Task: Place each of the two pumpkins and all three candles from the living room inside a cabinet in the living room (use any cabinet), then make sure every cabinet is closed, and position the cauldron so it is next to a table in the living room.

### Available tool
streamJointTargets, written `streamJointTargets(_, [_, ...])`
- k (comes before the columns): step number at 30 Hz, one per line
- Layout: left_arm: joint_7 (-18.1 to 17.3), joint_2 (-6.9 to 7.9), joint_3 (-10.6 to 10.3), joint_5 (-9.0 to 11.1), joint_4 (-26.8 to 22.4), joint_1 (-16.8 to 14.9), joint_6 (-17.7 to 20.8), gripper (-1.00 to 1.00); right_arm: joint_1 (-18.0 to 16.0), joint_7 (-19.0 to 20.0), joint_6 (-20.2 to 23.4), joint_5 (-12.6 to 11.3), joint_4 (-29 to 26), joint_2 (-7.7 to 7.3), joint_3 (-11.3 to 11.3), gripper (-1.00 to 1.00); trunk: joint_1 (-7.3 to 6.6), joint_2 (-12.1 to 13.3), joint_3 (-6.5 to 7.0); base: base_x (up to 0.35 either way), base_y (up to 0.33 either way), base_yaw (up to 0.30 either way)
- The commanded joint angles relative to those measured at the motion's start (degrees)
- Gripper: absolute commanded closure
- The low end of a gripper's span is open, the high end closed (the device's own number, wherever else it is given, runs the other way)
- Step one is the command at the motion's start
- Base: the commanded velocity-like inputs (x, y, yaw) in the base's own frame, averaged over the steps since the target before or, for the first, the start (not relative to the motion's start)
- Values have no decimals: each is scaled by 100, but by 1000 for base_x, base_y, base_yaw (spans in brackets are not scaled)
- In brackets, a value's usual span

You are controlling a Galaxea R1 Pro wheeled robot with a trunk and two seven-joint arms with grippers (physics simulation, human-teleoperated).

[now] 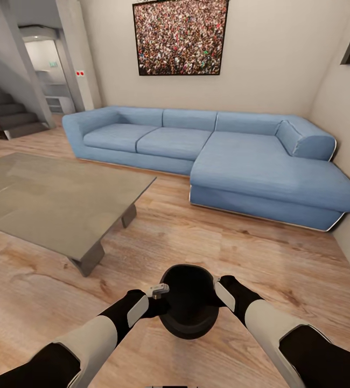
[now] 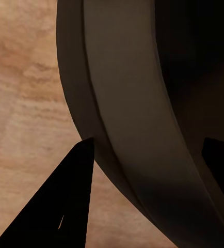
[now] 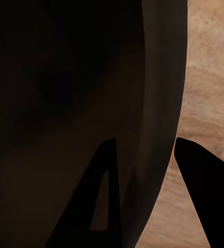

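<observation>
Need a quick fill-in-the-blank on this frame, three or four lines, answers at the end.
1. The cauldron is held by ____ grippers, the left gripper and the right gripper.
2. The sofa is ____ in colour.
3. The table stands on the robot's ____ side.
4. The floor looks like ____.

Answers: both; blue; left; wood

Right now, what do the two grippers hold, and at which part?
Both hold the cauldron by its rim: the left gripper on one side, the right gripper on the opposite side, one finger inside, one outside.
</observation>
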Motion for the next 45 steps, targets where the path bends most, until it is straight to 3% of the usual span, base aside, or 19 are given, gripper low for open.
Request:
streamJointTargets(1, [46,0,82,5,-110,-8,21,100,2,-48,18,-154,0,-2,187,100,-2,-2,5,0,0,-12])
streamJointTargets(19, [50,0,82,5,-110,-8,21,100,27,-48,18,-154,0,0,187,100,-2,-2,171,0,0,39])
streamJointTargets(45, [52,0,82,5,-110,-8,21,100,28,-48,18,-154,0,0,187,100,-2,-2,397,0,0,124])
